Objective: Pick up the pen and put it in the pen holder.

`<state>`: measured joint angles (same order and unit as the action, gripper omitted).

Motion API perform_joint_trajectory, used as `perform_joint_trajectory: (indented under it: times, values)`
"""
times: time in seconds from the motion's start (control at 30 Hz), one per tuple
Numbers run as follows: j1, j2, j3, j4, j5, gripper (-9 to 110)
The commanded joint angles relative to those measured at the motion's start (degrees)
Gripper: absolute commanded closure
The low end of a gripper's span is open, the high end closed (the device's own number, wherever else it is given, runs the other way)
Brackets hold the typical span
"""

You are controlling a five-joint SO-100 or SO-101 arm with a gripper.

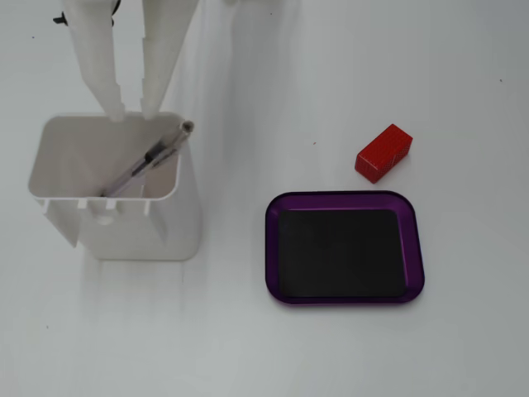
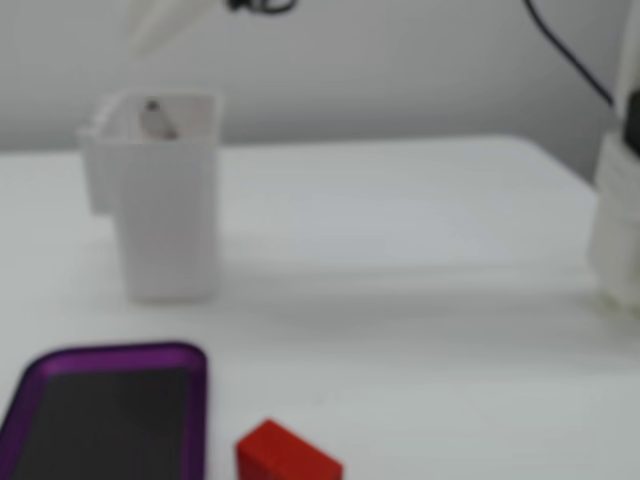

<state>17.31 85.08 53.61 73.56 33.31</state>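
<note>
Clear plastic pen (image 1: pixel 149 160) leans inside white rectangular pen holder (image 1: pixel 180 217), far left. White two-finger gripper (image 1: pixel 132 114) hovers above, fingers apart, seemingly empty. Next: retreat clear.

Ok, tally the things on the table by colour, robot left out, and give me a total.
White: 1, the pen holder
Clear and dark: 1, the pen leaning inside the holder
Purple: 1, the tray
Red: 1, the block
Total: 4
</note>
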Motion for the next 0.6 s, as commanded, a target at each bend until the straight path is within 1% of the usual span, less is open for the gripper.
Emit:
perform_joint_trajectory:
  times: [0.0,0.13,0.27,0.4,0.5,0.57]
  values:
    - [-0.18,1.14,-2.46,1.58,-2.37,97]
    - [-0.18,4.04,-7.38,6.77,-6.42,93]
    - [-0.88,9.05,-12.48,12.39,-14.24,91]
    - [-8.09,16.44,-15.12,18.81,-20.04,91]
    - [-13.27,23.99,-14.33,22.50,-22.15,91]
    - [-15.21,29.36,-12.22,22.85,-22.68,91]
